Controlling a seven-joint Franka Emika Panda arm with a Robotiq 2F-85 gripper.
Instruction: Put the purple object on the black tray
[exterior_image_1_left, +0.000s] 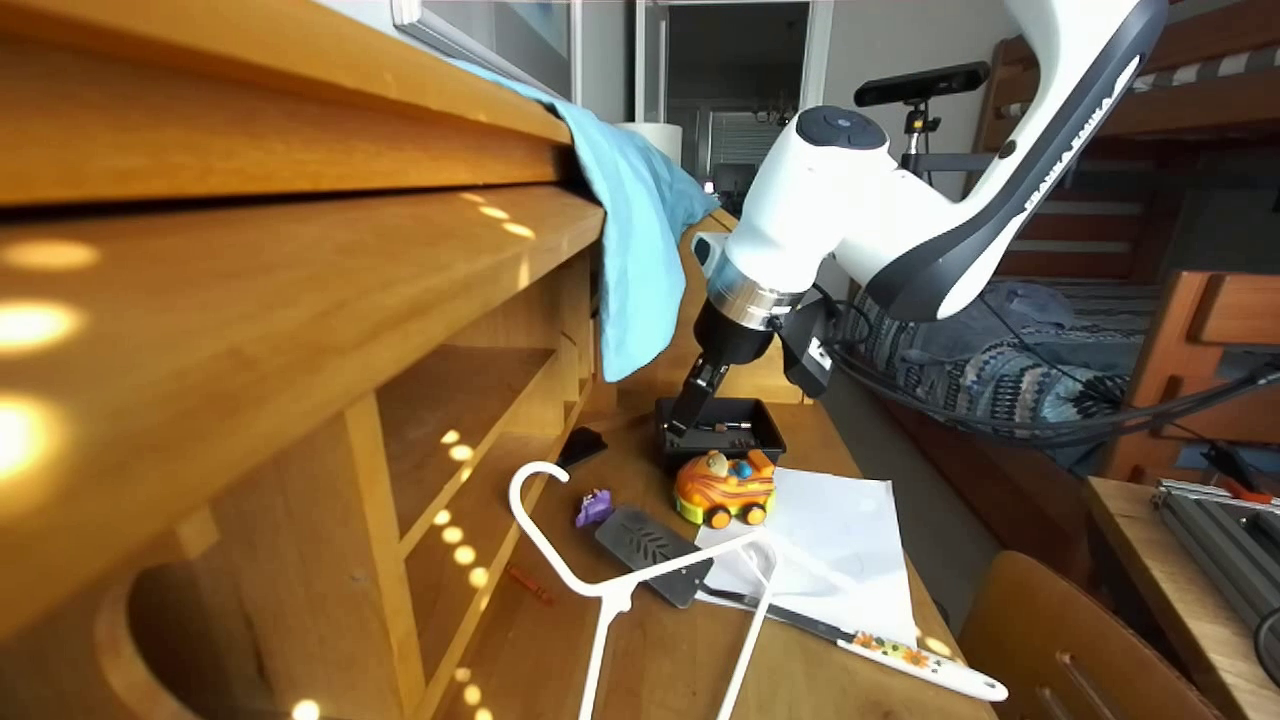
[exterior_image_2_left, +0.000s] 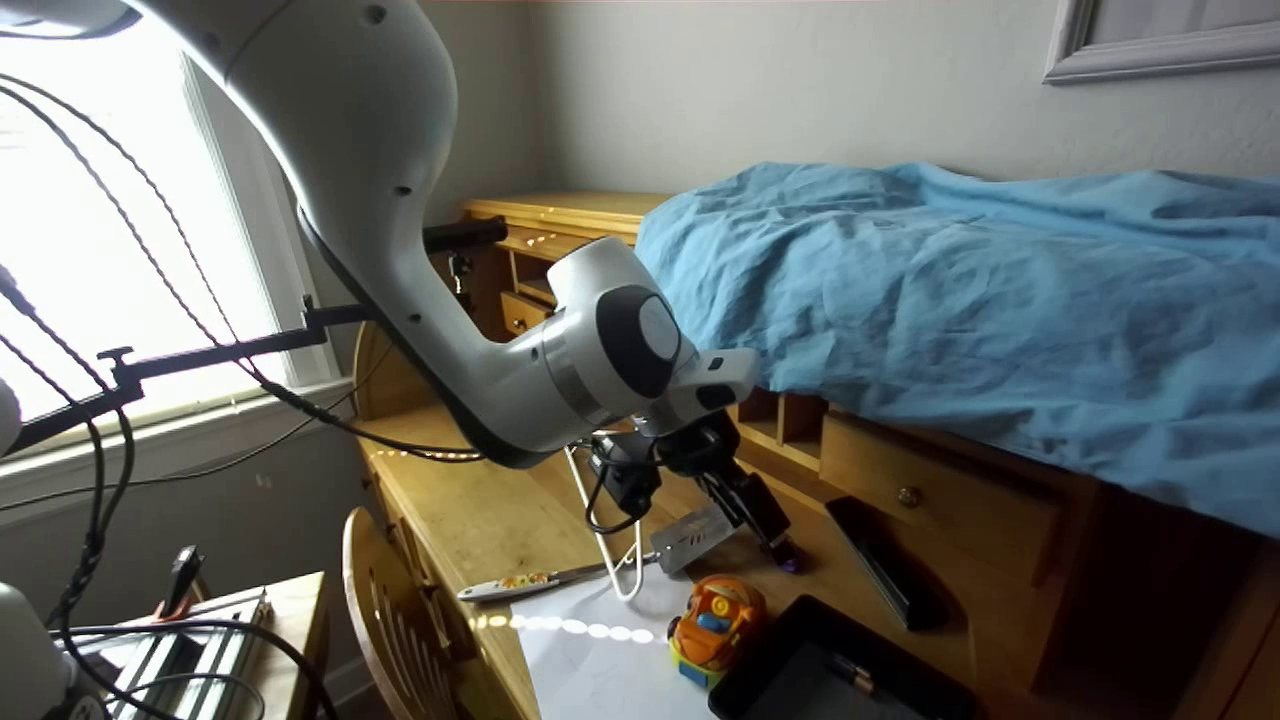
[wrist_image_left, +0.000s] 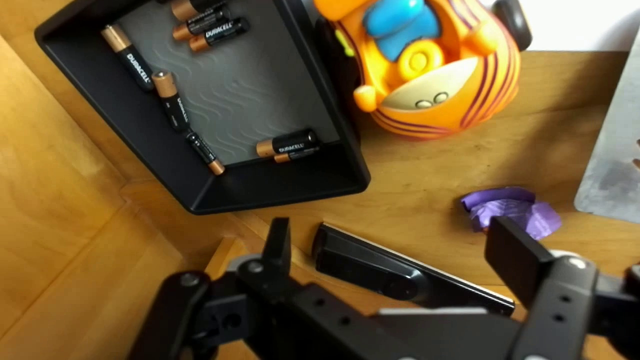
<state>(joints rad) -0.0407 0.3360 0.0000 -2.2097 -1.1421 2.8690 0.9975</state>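
Note:
The purple object (wrist_image_left: 515, 210), a small crumpled shiny purple piece, lies on the wooden desk. It also shows in both exterior views (exterior_image_1_left: 594, 507) (exterior_image_2_left: 790, 564). The black tray (wrist_image_left: 270, 187) stands on the desk and holds several batteries; it shows in both exterior views (exterior_image_1_left: 766, 428) (exterior_image_2_left: 800, 637). My gripper (wrist_image_left: 395, 240) is open and empty above the desk. In the wrist view its right fingertip overlaps the lower edge of the purple object, which lies outside the gap between the fingers. In an exterior view the fingertips (exterior_image_1_left: 682, 418) appear in front of the tray's near-left corner.
An orange-and-yellow toy car (wrist_image_left: 445, 65) stands against the tray. A metal spatula (exterior_image_1_left: 650, 553) lies by the purple object, with a white hanger (exterior_image_1_left: 614, 600) and white paper (exterior_image_1_left: 850, 530) nearby. A long black object (wrist_image_left: 400, 275) lies by the wooden shelf unit (exterior_image_1_left: 480, 390).

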